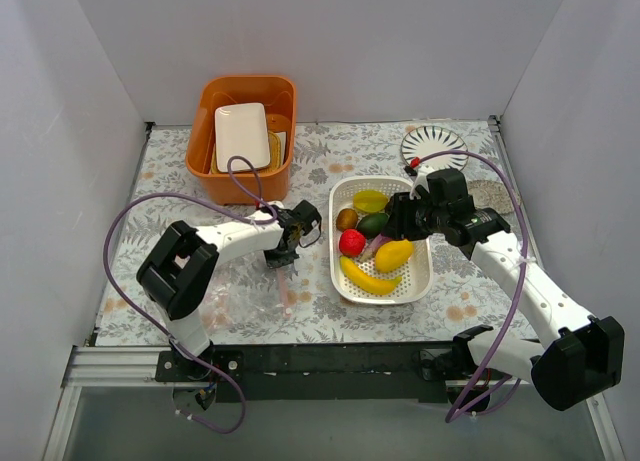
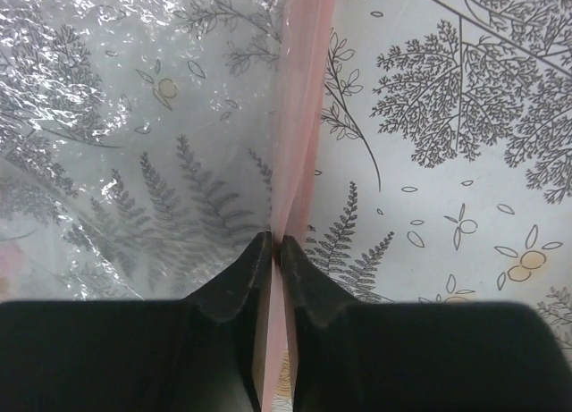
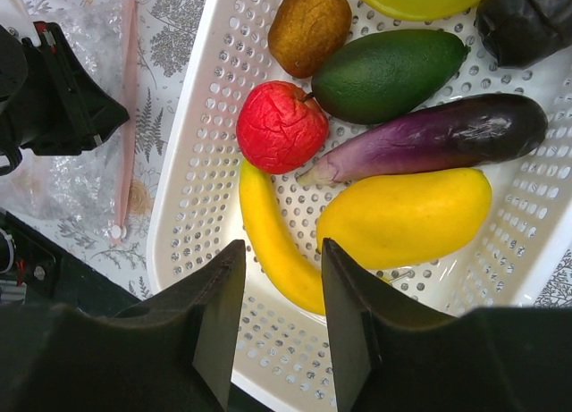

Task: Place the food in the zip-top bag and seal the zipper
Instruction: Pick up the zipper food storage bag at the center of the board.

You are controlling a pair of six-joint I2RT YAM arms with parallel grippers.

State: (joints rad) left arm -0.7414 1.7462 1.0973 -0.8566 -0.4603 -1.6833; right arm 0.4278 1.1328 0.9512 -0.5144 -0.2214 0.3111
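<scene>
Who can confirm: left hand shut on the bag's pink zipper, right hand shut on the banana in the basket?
One error: the right hand is open over the banana in the basket, not shut on it, as the right wrist view shows. The left hand is shut on the pink zipper.

Lab test booth: white enclosure walls (image 1: pixel 60 131), bolted rail (image 1: pixel 330 359)

Plain white walls (image 1: pixel 350 41) on three sides — fern-printed tablecloth (image 1: pixel 455 309), even light
</scene>
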